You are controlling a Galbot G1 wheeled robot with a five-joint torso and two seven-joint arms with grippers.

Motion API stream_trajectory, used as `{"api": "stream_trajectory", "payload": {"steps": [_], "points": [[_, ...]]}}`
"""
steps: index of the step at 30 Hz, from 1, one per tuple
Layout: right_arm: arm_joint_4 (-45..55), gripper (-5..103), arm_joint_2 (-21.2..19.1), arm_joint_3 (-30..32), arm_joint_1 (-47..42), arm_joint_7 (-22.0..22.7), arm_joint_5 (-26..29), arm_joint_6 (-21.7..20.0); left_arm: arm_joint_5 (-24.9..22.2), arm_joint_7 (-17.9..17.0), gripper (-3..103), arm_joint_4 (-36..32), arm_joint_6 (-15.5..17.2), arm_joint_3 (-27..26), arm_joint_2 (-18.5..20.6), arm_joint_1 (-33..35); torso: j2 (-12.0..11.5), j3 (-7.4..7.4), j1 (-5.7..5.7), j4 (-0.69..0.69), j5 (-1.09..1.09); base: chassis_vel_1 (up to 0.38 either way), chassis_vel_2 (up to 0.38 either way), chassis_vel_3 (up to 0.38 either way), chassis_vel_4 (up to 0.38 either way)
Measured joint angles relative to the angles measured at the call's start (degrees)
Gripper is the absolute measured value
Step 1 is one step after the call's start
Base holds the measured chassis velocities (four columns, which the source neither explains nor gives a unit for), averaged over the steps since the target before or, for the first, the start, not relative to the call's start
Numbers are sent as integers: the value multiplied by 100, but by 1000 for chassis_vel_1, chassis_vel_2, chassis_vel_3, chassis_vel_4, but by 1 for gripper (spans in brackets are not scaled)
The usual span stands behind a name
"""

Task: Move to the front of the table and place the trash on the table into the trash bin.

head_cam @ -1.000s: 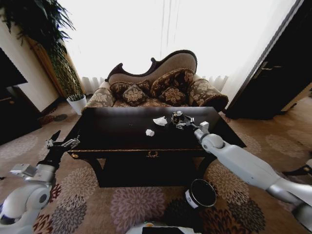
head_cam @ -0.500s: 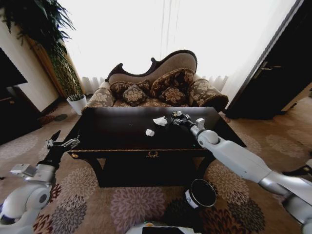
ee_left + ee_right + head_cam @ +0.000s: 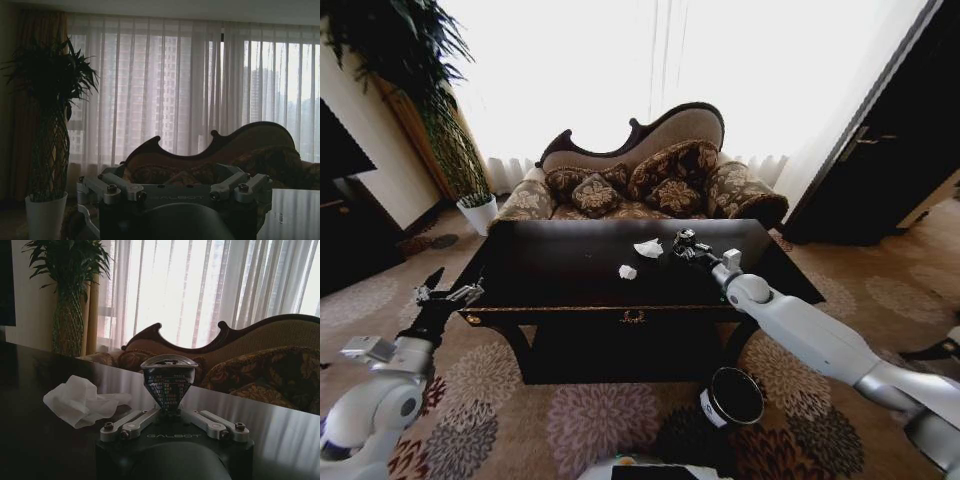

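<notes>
On the glossy black table [image 3: 560, 270] lie two crumpled white paper wads [image 3: 648, 248] [image 3: 627, 271]. My right gripper [image 3: 685, 243] reaches over the table's far right part and is shut right at a small dark shiny rounded piece of trash [image 3: 682, 238]. In the right wrist view this dark object [image 3: 169, 382] stands right at the closed-in fingers of the right gripper [image 3: 170, 412], with a paper wad [image 3: 80, 400] beside it on the table [image 3: 40, 440]. The dark trash bin [image 3: 732, 397] stands on the carpet below the table's front right. My left gripper [image 3: 445, 295] hangs open, off the table's left front corner.
A patterned sofa [image 3: 650, 180] with cushions stands right behind the table. A tall plant in a white pot [image 3: 478, 212] is at the back left. Dark furniture lines the left wall and a dark door the right. Flowered carpet lies around the table.
My right wrist has shifted slightly left and forward over the table, with the gripper staying at the dark object. The left arm, the paper wads and the bin have not moved.
</notes>
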Motion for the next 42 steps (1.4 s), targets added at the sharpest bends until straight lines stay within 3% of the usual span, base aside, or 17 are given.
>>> {"api": "stream_trajectory", "payload": {"steps": [13, 18, 22, 24, 28, 29, 32, 33, 36, 41, 42], "points": [[449, 0, -218, 452, -512, 118, 42, -62, 0, 0, 100, 0, 0, 0, 0, 0, 0, 1, 0, 1, 1, 0, 0, 0, 0], [932, 0, -482, 1117, -1089, 213, 67, -115, 0, 0, 100, 0, 0, 1, 0, 0, 0, 1, 0, 0, 2, 0, 0, 0, 0], [1533, 0, -756, 2295, -2161, 276, 173, -149, 0, 0, 100, 1, 0, 0, 0, 0, 0, 0, 0, 0, 0, 0, 0, 0, 0], [1605, 0, -779, 2443, -2333, 280, 184, -149, 0, 0, 100, 0, 0, 0, 0, 0, 0, 0, 0, 0, 1, 0, 0, 0, 0], [2117, 0, -770, 3484, -3523, 352, 219, -99, 0, 1, 100, 0, 0, 0, 0, 0, 0, 0, 0, 0, 2, 0, 0, 0, 0], [2117, 0, -770, 3484, -3523, 352, 219, -99, 0, 1, 100, 0, 0, 0, 0, 0, 0, 0, 0, 0, 2, 0, 0, 0, 0], [2433, 0, -529, 4277, -4341, 357, 186, -76, 0, 1, 100, 0, 0, 0, 0, 0, 0, 0, 0, 1, 0, 0, 0, 0, 0], [2823, 0, -34, 5050, -5224, 334, 70, -56, 0, 1, 100, 0, 0, 0, 0, 0, 0, 0, -1, 0, 2, 0, 0, 0, 0], [3061, 0, 234, 5459, -5606, 321, 52, -43, 0, 2, 100, 1, 0, 0, -1, 0, 0, 0, 0, 1, 0, 0, 0, 0, 0], [3576, 0, 1087, 6223, -6560, 85, -378, 209, 0, 1, 100, 0, 0, 0, 0, 0, 0, 0, -1, 0, -1, 0, 0, 0, 0], [3576, 0, 1087, 6223, -6560, 85, -378, 209, 0, 1, 100, 0, 0, 0, 0, 0, 0, 0, -1, 0, -1, 0, 0, 0, 0]]}}
